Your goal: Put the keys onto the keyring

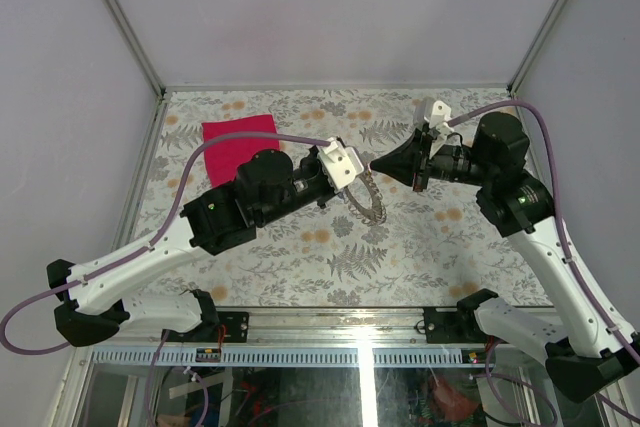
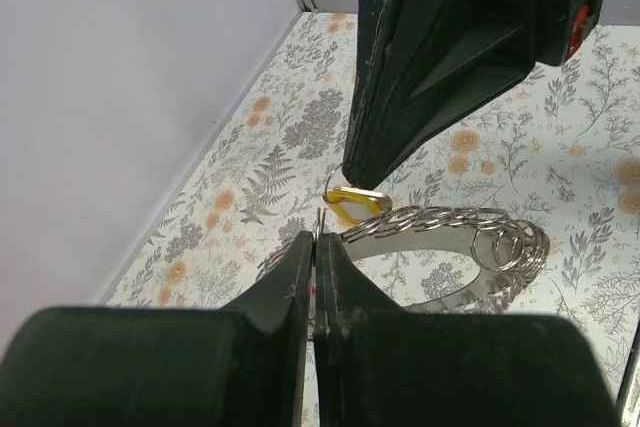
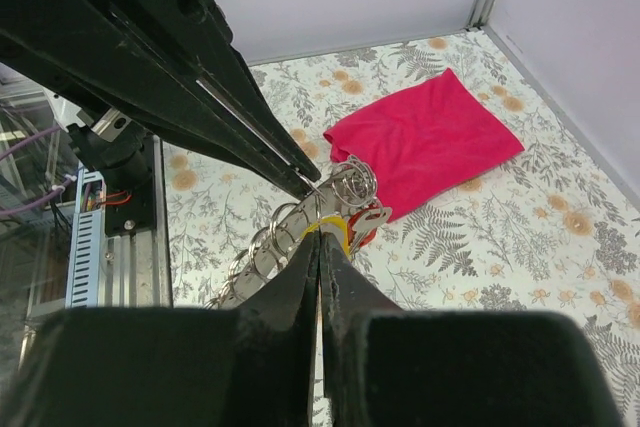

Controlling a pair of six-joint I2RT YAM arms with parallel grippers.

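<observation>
My left gripper [image 2: 319, 238] is shut on a thin silvery ring of the keyring [image 2: 450, 237], a metal strip carrying several wire loops that hangs above the table [image 1: 368, 201]. My right gripper [image 3: 320, 239] is shut on a key with a yellow head [image 3: 338, 230]. It holds that key right against the pinched ring. In the left wrist view the yellow key [image 2: 356, 205] sits at the right gripper's tip, just above my left fingertips. A red-headed key [image 3: 366, 228] hangs beside the yellow one. In the top view the left gripper [image 1: 360, 179] and right gripper [image 1: 376, 165] meet at mid-table.
A pink-red cloth [image 1: 239, 147] lies flat at the back left of the flower-print table [image 1: 420, 247], also behind the keys in the right wrist view [image 3: 425, 137]. White walls close in the left, back and right sides. A metal rail runs along the near edge [image 1: 330, 319].
</observation>
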